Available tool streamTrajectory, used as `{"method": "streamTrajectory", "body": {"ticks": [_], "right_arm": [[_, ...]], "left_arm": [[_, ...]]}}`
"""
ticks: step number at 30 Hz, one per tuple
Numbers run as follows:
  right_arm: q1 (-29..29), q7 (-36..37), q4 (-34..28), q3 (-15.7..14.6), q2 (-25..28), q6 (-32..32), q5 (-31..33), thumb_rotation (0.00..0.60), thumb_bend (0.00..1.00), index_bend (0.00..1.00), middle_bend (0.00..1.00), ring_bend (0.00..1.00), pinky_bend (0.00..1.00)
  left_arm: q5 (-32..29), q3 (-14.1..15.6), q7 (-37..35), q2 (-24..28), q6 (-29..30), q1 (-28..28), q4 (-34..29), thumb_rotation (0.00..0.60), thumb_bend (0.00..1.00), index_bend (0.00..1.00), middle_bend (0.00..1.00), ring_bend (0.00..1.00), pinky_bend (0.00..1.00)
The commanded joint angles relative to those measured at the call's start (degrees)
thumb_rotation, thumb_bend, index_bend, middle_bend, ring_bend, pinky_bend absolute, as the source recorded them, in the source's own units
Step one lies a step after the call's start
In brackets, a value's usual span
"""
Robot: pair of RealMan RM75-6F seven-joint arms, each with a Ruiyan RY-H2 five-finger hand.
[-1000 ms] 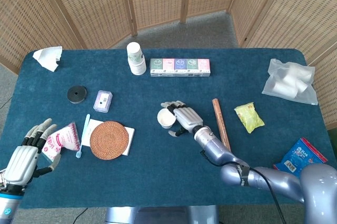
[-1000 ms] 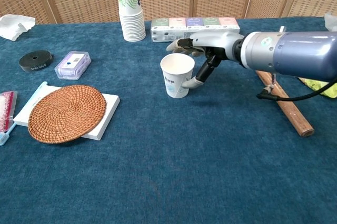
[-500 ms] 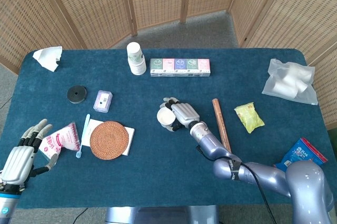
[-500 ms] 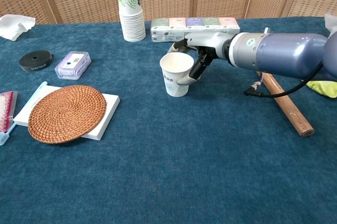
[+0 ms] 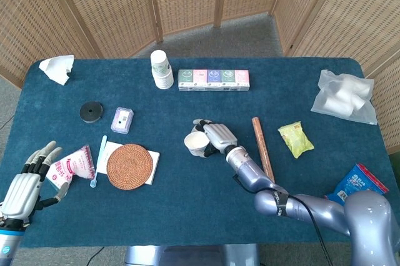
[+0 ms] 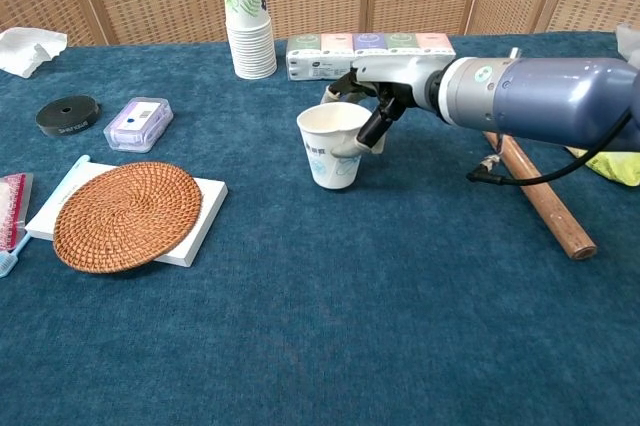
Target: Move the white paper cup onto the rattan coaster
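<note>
Closest to the robot, the left hand sat spread with nothing in it, way off left of the coaster, just beside a pink packet.

The real news was at the cup. A second earlier the right hand only had its fingers near it, with the cup standing upright on the cloth. By this moment the fingers had wrapped the cup's right side and rim, and the cup was tilted, its mouth tipped a bit to the left. It looked like its base had just come off the table, though I couldn't say for sure it was clear of the cloth. So I'd call the grab done and the carry barely started.

The cup was still well to the right of the coaster, which lay on a white block, bare on top and ready to take it.

Containers: the cup's inside showed plain white, empty as far as I could see. A small clear box behind the coaster had something purple inside. Further back stood a stack of cups with a row of tissue packs to its right.

I'd guess the tilt is the thing to watch on the way over.
</note>
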Motion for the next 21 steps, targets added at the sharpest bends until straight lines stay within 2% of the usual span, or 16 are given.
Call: {"method": "streamTrajectory", "body": {"ticks": [1, 11, 21], "right_arm": [[-0.42, 1.28, -2.59, 1.03, 1.32, 0.63, -0.39, 0.600, 0.36, 0.35, 0.15, 0.13, 0.50], [0.99, 0.18, -12.53, 2.78, 4.32, 2.92, 0.17, 0.600, 0.36, 0.33, 0.15, 0.13, 0.50], [4.89, -6.53, -18.24, 2.91, 2.17, 8.85, 5.65, 0.600, 0.36, 0.32, 0.15, 0.13, 0.50]], "left_arm": [[-0.21, -0.12, 0.11, 0.18, 0.05, 0.03, -0.03, 0.549, 0.45, 0.03, 0.00, 0.00, 0.00], [0.16, -0.72, 1.20, 0.96, -0.29, -0.78, -0.77, 0.545, 0.45, 0.03, 0.00, 0.00, 0.00], [2.41, -0.74, 0.75, 1.37, -0.07, -1.78, -1.18, 0.547, 0.45, 0.03, 0.00, 0.00, 0.00]]}}
